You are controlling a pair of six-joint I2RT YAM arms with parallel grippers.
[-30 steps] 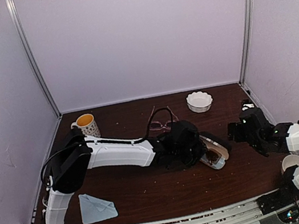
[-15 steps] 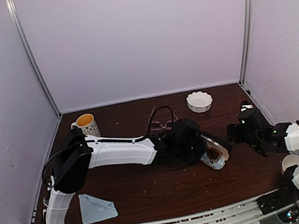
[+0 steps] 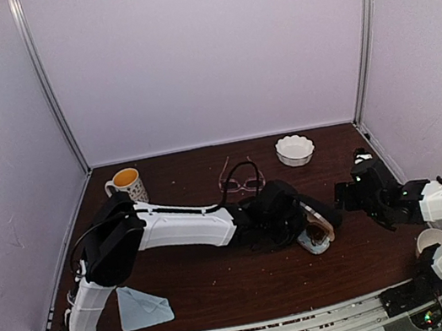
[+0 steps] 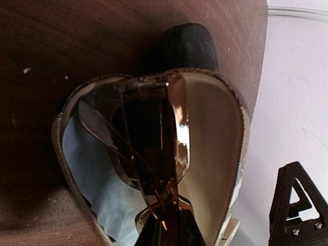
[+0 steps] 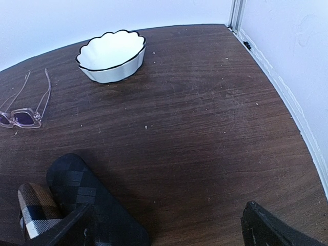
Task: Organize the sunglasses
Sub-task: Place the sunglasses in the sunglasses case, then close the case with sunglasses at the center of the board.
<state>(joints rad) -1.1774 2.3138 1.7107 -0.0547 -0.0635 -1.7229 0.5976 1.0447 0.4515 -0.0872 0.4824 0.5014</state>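
One small shift since a second ago: the left pincer [image 4: 166, 236] has slid a little toward the right arm, uncovering more of the pink-framed glasses [image 3: 241, 183] behind its wrist, while the right pincer [image 5: 171, 228] has stayed spread wide off to its side. Right at the left pincer's narrow tips, the dark sunglasses [image 4: 154, 148] are pinched and sit folded inside the open tan striped case [image 4: 241, 118], over a blue cloth [image 4: 97, 174] lying in its bottom. Just beyond that case lies the black case [image 4: 187, 46], and far ahead of the right pincer stands the white bowl [image 5: 110, 55].
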